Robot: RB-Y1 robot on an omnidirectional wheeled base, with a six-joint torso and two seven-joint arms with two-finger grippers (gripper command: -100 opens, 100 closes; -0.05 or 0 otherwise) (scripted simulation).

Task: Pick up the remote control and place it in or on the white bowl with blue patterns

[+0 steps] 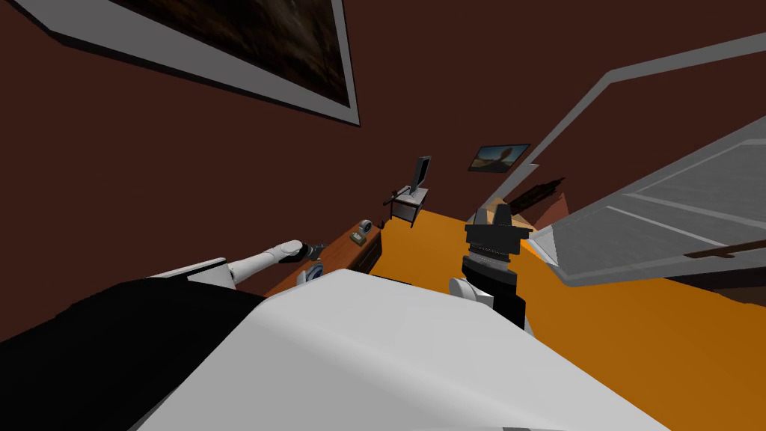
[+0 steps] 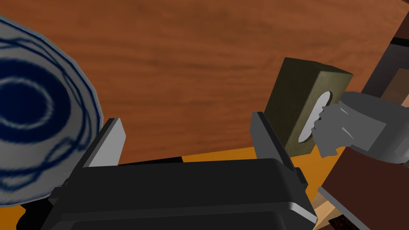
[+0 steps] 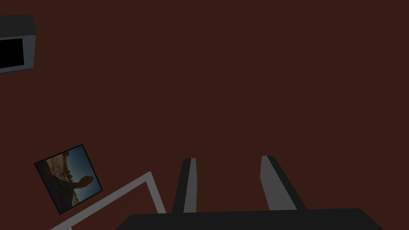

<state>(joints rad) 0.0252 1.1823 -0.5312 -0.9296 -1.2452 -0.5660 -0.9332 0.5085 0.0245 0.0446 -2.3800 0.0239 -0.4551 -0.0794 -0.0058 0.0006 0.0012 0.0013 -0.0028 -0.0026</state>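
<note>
The white bowl with blue patterns (image 2: 36, 119) stands on a brown wooden table (image 2: 179, 60), right beside one finger of my left gripper (image 2: 185, 119). That gripper hangs open just above the table top with nothing between its fingers. In the head view the left arm reaches out over the table (image 1: 344, 251), with the left gripper (image 1: 318, 248) next to the bowl (image 1: 313, 272). My right gripper (image 1: 499, 213) is raised in front of me. Its fingers (image 3: 189, 183) stand apart with nothing between them.
An olive tissue box (image 2: 295, 104) and a grey object (image 2: 359, 127) sit on the table just past the left gripper's other finger. Farther off stands a screen (image 1: 423, 173) on a small stand. A grey open door (image 1: 658, 224) rises at the right over the orange floor (image 1: 636, 337).
</note>
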